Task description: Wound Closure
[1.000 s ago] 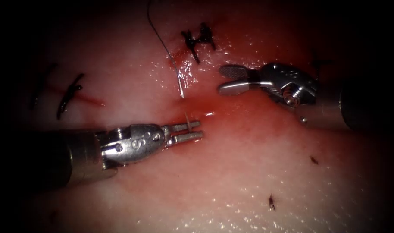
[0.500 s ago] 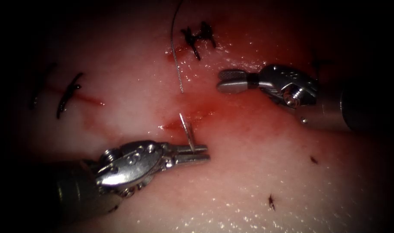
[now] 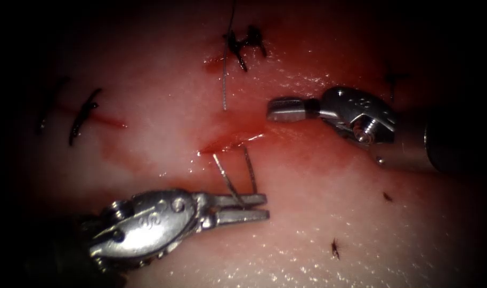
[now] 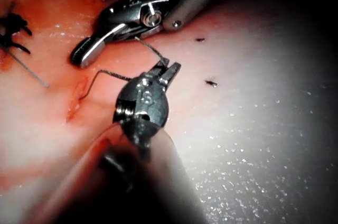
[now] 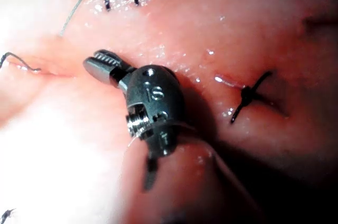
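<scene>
Pale, glistening pork tissue carries a short red cut at centre. Just below it, the left claw, shaft low and near level, pinches the thin curved steel needle mid-curve, clear of the tissue; stiff and slippery, it is best gripped there. The right claw, pressed together and empty, hovers right of the cut, near the dark thread.

My endoscope view is dim with heavy dark vignetting at the edges; wet glare glints on the tissue.
</scene>
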Controlling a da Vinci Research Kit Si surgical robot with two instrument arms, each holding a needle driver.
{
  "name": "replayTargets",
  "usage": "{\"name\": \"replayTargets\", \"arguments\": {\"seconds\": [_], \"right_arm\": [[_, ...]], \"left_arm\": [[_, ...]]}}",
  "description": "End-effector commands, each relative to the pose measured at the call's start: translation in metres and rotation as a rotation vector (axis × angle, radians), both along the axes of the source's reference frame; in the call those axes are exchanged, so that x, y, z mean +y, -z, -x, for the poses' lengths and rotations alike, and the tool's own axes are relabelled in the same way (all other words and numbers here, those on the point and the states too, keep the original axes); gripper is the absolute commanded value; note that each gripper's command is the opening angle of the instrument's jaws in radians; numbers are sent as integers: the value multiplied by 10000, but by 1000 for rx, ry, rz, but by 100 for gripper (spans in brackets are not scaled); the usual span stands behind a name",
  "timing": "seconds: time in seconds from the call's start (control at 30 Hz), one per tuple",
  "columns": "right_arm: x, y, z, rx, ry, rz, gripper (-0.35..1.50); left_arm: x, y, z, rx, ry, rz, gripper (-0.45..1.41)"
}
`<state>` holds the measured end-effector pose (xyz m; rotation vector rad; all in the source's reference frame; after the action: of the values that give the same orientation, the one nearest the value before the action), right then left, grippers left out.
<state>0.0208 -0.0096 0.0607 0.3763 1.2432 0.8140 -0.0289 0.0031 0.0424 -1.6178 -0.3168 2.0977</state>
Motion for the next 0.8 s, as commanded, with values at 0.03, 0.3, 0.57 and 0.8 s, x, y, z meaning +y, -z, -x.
{"name": "replayTargets", "arguments": {"seconds": [0.03,0.3,0.57,0.8], "right_arm": [[0,2,-10,-5,12,-3,59],[12,41,-11,27,-7,109,113],[24,87,-10,-24,74,186,141],[20,104,-3,10,15,61,125]], "left_arm": [[0,0,6,24,9,57,-45],[41,28,1,176,22,423,-45],[69,7,0,264,-22,600,-45],[30,-42,8,361,-37,694,-45]]}}
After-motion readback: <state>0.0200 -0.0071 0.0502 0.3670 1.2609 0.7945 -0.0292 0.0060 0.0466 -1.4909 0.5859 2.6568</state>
